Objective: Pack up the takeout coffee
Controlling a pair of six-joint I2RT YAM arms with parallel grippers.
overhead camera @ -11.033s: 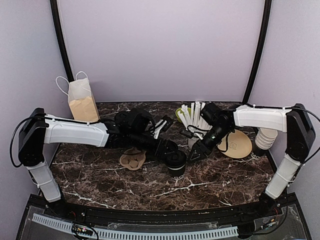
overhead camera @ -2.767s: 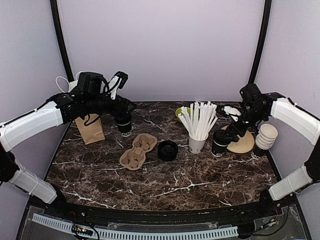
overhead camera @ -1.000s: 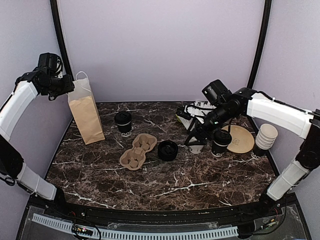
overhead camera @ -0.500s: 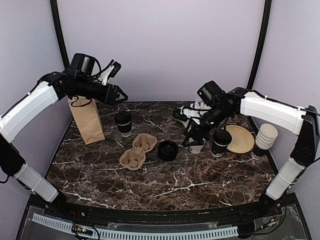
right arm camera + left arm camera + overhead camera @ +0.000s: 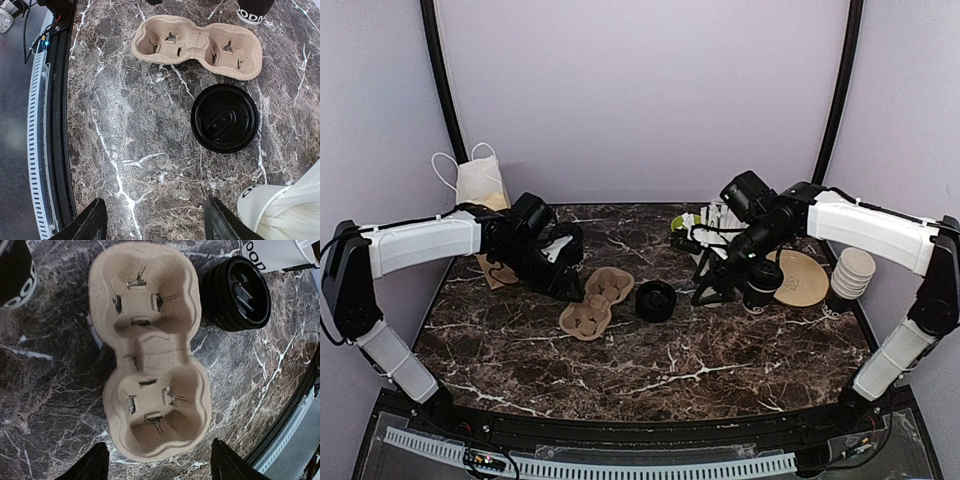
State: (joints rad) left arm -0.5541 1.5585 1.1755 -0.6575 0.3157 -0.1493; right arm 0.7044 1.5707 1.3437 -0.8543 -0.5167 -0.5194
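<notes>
The left tool (image 5: 160,467) had swung down over the pulp carrier (image 5: 150,350), jaws wide, empty. One takeout coffee (image 5: 14,270) stood just beside the carrier, unpacked; right tool (image 5: 156,222) wide too.

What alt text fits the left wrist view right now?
An empty two-cup cardboard carrier lies on the dark marble table, filling the centre, with the open left pincer framing its lower end. A stack of black lids sits to its upper right; part of a black cup shows at upper left.
</notes>
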